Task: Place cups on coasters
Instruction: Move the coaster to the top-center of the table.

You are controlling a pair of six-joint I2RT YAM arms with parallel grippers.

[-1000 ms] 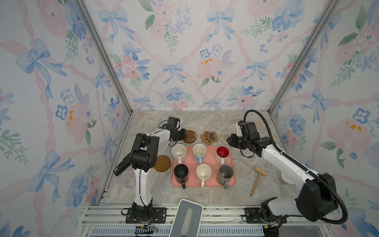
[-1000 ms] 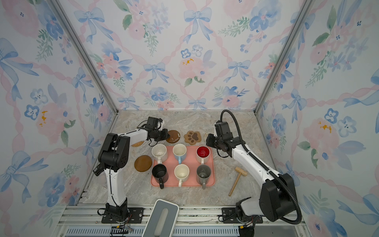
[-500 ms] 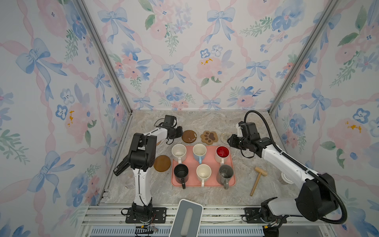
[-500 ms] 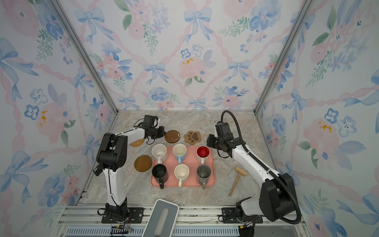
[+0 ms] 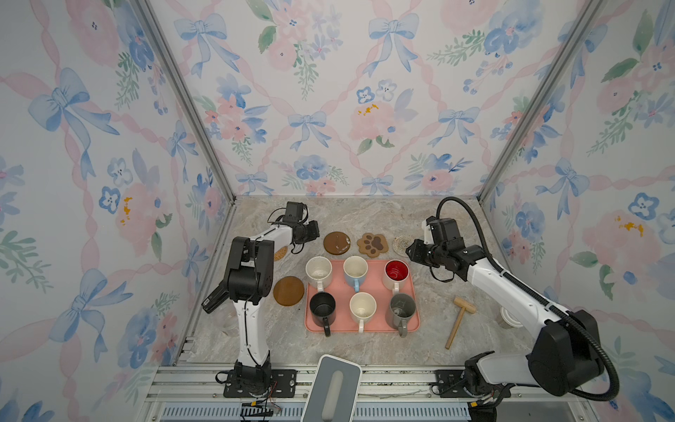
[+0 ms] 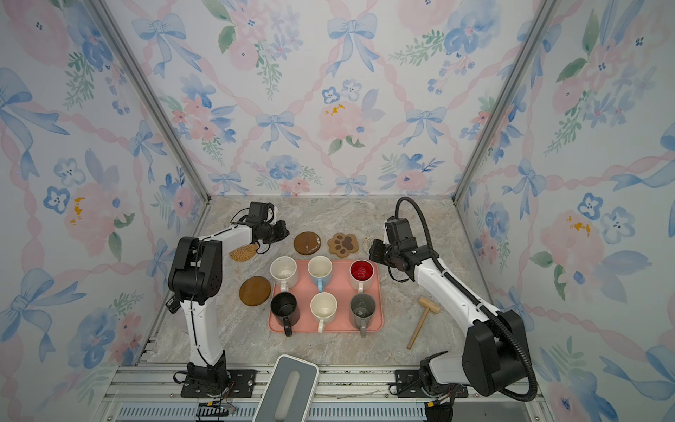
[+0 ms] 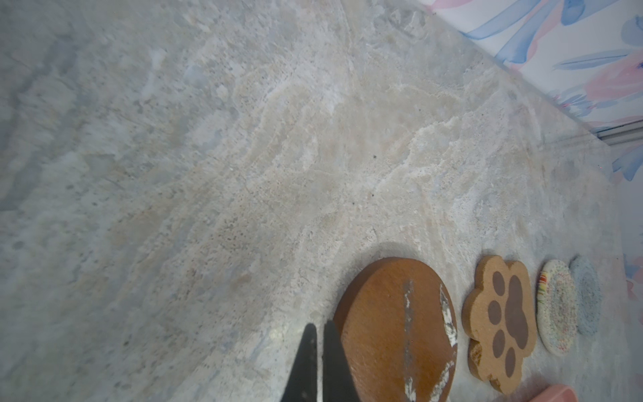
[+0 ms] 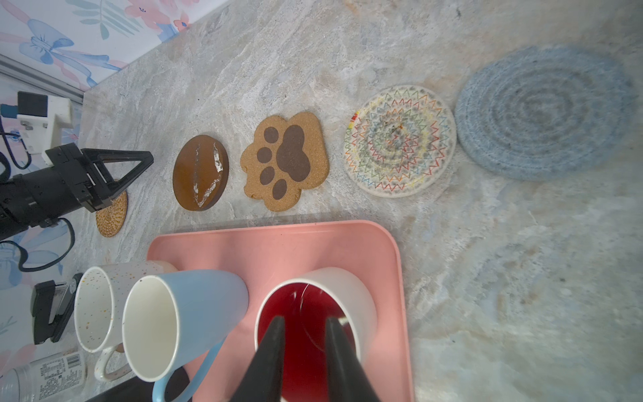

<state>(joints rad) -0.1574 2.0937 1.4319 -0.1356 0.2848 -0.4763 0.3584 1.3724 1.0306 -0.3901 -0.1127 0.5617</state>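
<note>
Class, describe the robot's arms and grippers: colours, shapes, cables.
The left arm and right arm have white shells and black joint housings. A thick black corrugated hose runs along the right arm; thin black cables trail by the left wrist. The left gripper and right gripper have black tapered fingers.

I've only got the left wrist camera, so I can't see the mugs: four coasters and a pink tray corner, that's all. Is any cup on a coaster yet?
Observer: No. All six mugs stand on the pink tray, none on a coaster.
Operator: Any coasters outside my view?
Observer: A tan rattan coaster lies at the row's end, past the brown round coaster you see.
Operator: Only that one?
Observer: A second brown coaster lies on the table beside the tray, near the black mug.
</note>
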